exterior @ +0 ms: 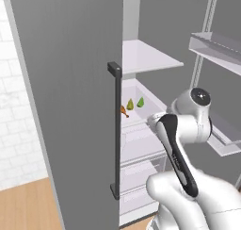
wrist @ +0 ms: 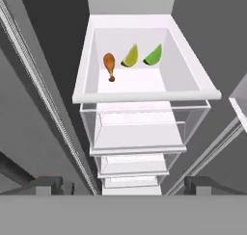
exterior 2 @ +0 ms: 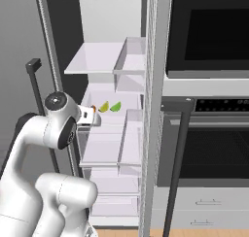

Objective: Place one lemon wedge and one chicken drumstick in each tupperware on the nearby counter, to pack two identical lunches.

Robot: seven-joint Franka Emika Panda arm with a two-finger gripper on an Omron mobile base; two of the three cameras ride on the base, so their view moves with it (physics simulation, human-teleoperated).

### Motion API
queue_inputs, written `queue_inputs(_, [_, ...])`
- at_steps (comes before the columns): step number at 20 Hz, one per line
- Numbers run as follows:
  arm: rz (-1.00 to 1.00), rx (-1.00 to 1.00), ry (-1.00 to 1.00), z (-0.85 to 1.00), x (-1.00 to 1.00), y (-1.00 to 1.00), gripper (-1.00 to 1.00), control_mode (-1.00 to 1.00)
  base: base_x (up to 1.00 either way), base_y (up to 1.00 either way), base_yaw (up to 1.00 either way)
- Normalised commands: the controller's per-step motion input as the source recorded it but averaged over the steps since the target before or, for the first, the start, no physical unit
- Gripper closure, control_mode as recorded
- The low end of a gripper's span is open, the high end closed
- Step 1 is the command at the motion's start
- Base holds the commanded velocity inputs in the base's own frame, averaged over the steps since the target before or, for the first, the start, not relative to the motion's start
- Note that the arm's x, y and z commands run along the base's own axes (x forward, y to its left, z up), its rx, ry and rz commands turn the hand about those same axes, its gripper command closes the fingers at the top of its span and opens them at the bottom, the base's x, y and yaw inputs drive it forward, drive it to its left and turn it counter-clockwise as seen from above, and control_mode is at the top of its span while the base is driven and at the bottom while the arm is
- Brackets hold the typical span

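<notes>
A brown chicken drumstick (wrist: 109, 64) lies on a white fridge shelf (wrist: 144, 95). To its right on the same shelf stand two lemon wedges, one yellowish (wrist: 130, 56) and one greener (wrist: 153, 55). From the left base view the drumstick (exterior: 124, 110) and the wedges (exterior: 130, 104) (exterior: 140, 102) sit deep in the open fridge. My gripper (wrist: 125, 186) is open, holds nothing, and hangs in front of and above that shelf, well short of the food. The hand partly covers the drumstick (exterior 2: 93, 108) in the right base view. The tupperware and the counter are out of view.
The open fridge door with its long dark handle (exterior: 115, 130) stands close on the left. Door racks (exterior: 216, 47) jut out on the right. Another shelf (exterior: 150, 59) lies above the food and clear drawers (wrist: 140, 133) below. A built-in oven (exterior 2: 214, 148) is right of the fridge.
</notes>
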Motion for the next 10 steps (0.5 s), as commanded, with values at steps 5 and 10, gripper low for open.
queue_inputs(5, [-0.02,0.06,0.00,0.00,0.89,-0.10,-1.00,-1.00,0.00,0.00,0.00])
queue_inputs(10, [-0.13,0.00,0.00,-0.09,0.94,-0.09,-1.00,-1.00,0.00,0.00,0.00])
